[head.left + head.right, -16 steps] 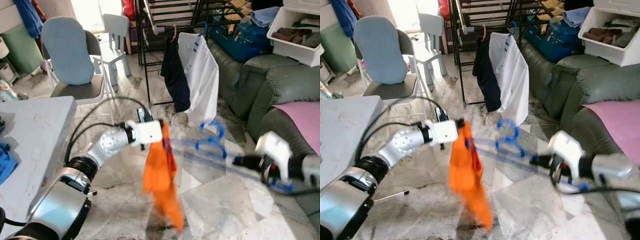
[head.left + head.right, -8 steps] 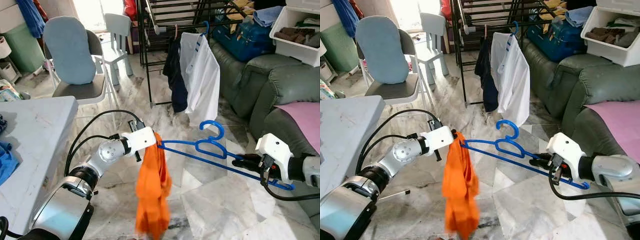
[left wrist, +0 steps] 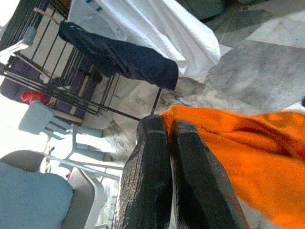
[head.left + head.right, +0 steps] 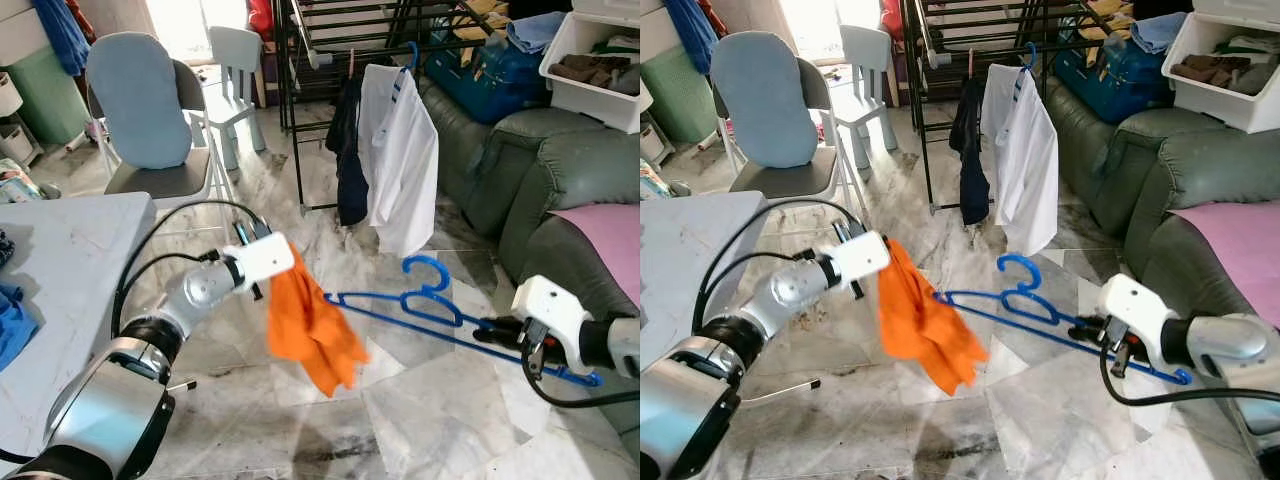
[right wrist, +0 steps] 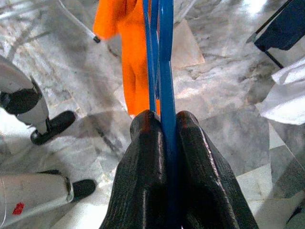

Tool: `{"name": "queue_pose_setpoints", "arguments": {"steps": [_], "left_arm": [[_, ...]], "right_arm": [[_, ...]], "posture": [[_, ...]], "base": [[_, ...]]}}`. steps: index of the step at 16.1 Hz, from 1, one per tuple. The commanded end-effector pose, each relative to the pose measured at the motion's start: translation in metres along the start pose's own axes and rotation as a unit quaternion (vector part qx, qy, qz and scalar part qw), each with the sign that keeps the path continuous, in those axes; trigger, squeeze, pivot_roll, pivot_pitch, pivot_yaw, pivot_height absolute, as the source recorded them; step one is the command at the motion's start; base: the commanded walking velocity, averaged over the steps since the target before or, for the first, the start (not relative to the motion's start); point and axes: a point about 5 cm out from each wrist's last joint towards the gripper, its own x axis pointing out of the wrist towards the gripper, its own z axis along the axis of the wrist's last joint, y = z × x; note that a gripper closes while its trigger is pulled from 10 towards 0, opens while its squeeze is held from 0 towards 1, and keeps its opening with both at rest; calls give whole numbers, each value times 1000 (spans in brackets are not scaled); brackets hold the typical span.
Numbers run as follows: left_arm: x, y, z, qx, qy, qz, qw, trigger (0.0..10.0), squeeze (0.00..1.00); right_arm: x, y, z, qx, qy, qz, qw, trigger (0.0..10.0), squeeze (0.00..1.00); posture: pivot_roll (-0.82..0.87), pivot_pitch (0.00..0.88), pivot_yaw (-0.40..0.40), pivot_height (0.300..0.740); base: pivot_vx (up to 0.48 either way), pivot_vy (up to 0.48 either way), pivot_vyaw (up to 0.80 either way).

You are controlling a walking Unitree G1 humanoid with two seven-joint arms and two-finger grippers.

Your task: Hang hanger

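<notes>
No readable writing, label, brand, number or sign appears on anything in these views.

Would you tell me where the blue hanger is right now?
The blue hanger is held high over the marble floor by the right tool, right of the orange garment.
</notes>
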Motion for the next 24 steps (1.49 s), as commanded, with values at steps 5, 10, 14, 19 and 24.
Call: {"name": "queue_pose_setpoints", "arguments": {"steps": [5,10,14,19,24], "left_arm": [[3,4,13,-2,-39,-8,999,10000,0],[3,13,7,-47,-5,32,998,10000,0],[7,16,4,-151,19,64,986,10000,0],[11,16,20,-143,-27,23,989,10000,0],[5,16,25,-75,-71,-20,994,10000,0]], "right_arm": [[12,-8,3,-20,-8,-35,999,10000,0],[18,-4,9,-9,-34,-16,999,10000,0],[8,-2,16,-3,-45,6,999,10000,0],[12,-3,14,-3,-42,-14,999,10000,0],[13,-12,10,-19,-27,-44,998,10000,0]], "posture": [[-199,0,77,740],[-195,0,76,740],[-211,0,87,740],[-208,0,92,740],[-198,0,84,740]], "base": [[0,0,0],[0,0,0],[0,0,0],[0,0,0],[0,0,0]]}}
